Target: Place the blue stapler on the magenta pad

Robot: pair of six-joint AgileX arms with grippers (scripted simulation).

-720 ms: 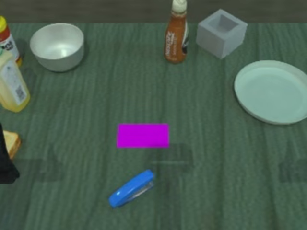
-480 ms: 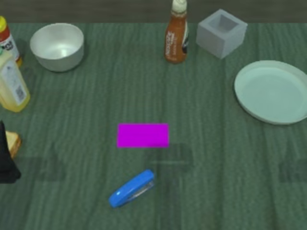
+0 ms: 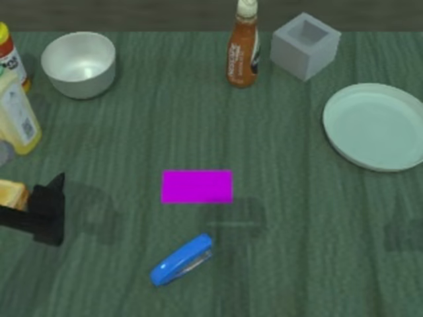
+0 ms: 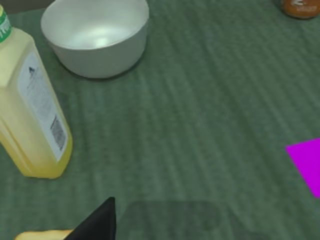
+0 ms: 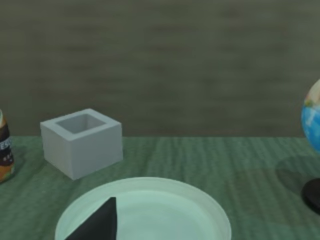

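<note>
Soft, even overhead light; blocky grey shadows lie on the green table (image 3: 132,132) at lower centre and right. A mild sheen marks the white bowl (image 3: 78,64).

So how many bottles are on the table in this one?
3. A sauce bottle at the far edge, middle; a yellow bottle at the left edge; a red-capped bottle behind it, partly cut off. Others may be out of frame.
</note>
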